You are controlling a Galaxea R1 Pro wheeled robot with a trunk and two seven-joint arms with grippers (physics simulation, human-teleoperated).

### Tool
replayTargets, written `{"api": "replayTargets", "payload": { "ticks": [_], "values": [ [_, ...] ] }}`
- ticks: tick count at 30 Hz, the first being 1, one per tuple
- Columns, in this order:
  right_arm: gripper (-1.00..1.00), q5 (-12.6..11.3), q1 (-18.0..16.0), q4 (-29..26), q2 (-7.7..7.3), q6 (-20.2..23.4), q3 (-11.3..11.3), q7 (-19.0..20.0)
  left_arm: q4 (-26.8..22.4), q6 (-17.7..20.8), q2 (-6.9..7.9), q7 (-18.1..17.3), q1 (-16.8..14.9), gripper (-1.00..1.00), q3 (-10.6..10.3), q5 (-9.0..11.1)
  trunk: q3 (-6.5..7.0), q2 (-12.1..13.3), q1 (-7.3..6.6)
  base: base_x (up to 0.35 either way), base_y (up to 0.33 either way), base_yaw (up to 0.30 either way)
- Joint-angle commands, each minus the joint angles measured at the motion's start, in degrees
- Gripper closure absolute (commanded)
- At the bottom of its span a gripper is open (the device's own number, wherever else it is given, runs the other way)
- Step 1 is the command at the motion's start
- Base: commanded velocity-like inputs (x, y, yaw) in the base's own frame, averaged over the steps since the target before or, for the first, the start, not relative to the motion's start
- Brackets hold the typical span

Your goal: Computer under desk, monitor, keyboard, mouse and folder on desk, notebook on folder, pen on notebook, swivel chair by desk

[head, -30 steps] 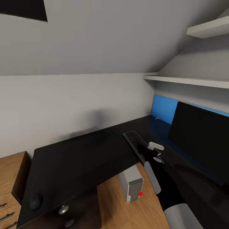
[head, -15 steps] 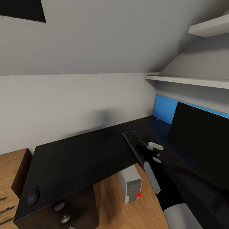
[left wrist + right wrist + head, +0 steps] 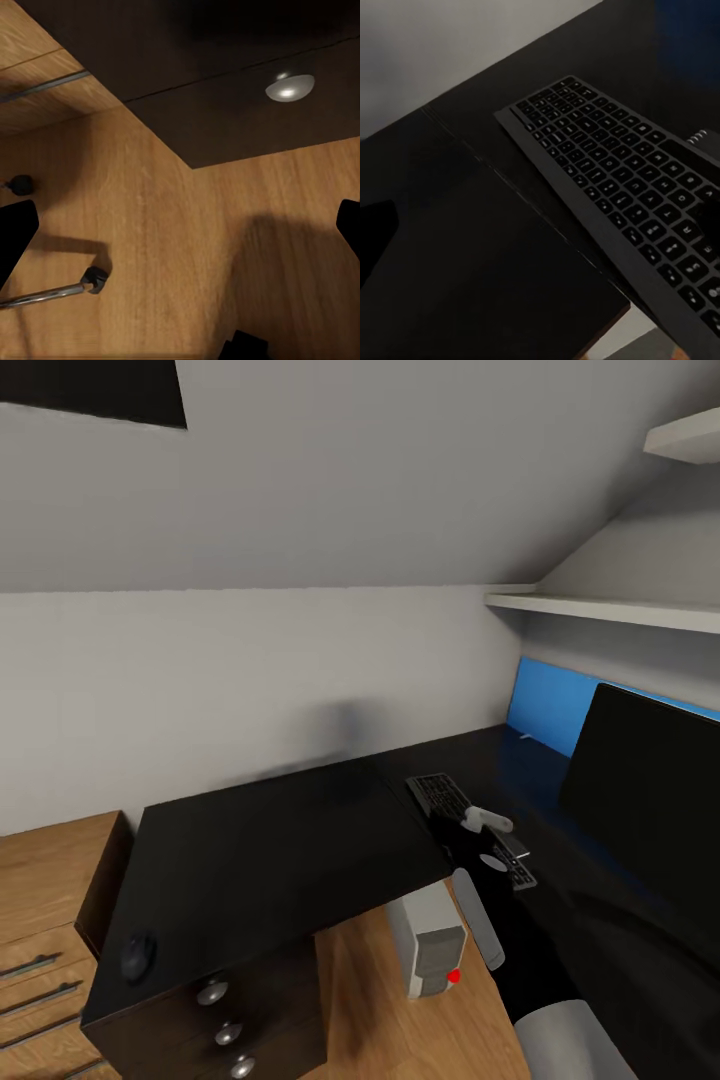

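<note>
Soft, even light fills the head view, with no visible lamp. A faint blurred shadow smudges the pale grey wall (image 3: pixel 250 690) above the glossy black L-shaped desk (image 3: pixel 280 860), whose top shows only dull sheen. The right wrist view is dim and soft; the slim black keyboard (image 3: pixel 622 202) looks slightly out of focus, perhaps. Broad dark shadows lie on the light wooden floor (image 3: pixel 157 247).

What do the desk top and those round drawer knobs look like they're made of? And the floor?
The desk looks like glossy black laminate or lacquered board: it shows soft reflections. The drawer knobs look like polished or brushed metal, silver with a bright highlight. The floor appears to be light wood planks, going by the grain and seams, though it could be laminate.
</note>
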Motion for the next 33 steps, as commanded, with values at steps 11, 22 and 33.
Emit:
{"api": "replayTargets", "payload": {
  "ticks": [11, 22, 33],
  "values": [
    [-1.00, 6.1, -0.1, 1.6, -1.30, -1.4, 5.1, 0.1, 0.3, -0.4, 0.05, 0.3, -0.1, -1.00, -0.5, 0.5, -0.10, 0.0, 0.00, 0.000, 0.000, 0.001],
    [-1.00, 7.8, -5.8, 10.5, -4.16, -3.7, 4.9, 4.0, 0.3, -0.5, -0.01, 0.4, -0.1, -1.00, -0.5, 0.3, -0.10, 0.0, 0.00, 0.000, 0.000, 0.000],
    [-1.00, 7.6, -21.9, 36.1, -7.14, -13.3, 4.8, 10.9, 0.3, -0.5, -0.02, 0.4, -0.1, -1.00, -0.5, 0.4, -0.10, 0.0, 0.00, 0.000, 0.000, 0.000]
  ]
}}
